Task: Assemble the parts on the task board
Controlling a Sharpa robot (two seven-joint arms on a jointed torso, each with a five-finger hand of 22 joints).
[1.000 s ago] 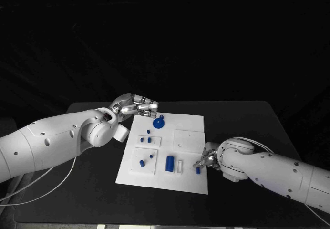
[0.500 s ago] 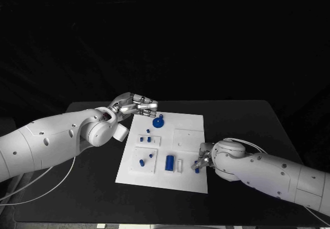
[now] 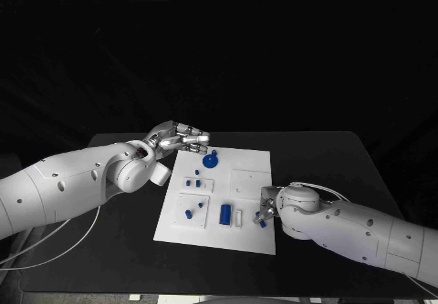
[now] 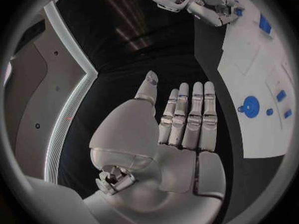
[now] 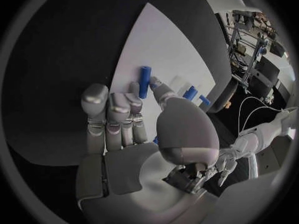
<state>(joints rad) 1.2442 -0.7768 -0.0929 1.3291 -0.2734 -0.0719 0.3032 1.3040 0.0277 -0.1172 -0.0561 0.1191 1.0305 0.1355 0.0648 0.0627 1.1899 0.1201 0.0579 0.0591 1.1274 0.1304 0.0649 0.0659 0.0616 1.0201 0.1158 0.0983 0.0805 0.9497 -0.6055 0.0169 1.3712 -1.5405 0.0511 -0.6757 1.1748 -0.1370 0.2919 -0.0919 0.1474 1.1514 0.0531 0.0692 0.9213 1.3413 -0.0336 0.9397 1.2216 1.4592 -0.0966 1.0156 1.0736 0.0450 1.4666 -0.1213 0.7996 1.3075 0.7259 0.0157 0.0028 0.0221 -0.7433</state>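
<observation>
While the left hand (image 3: pixel 179 140) hovers with flat fingers, holding nothing, at the task board's (image 3: pixel 251 166) far corner, the right hand (image 3: pixel 269 209) has crept inward along the near-right edge, pinching a small blue peg (image 5: pixel 144 80); insertion looks close.

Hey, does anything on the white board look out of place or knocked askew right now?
One small blue peg is held near the task board's right edge, in the right hand, not seated like the others. Nothing looks spilled or damaged.
</observation>
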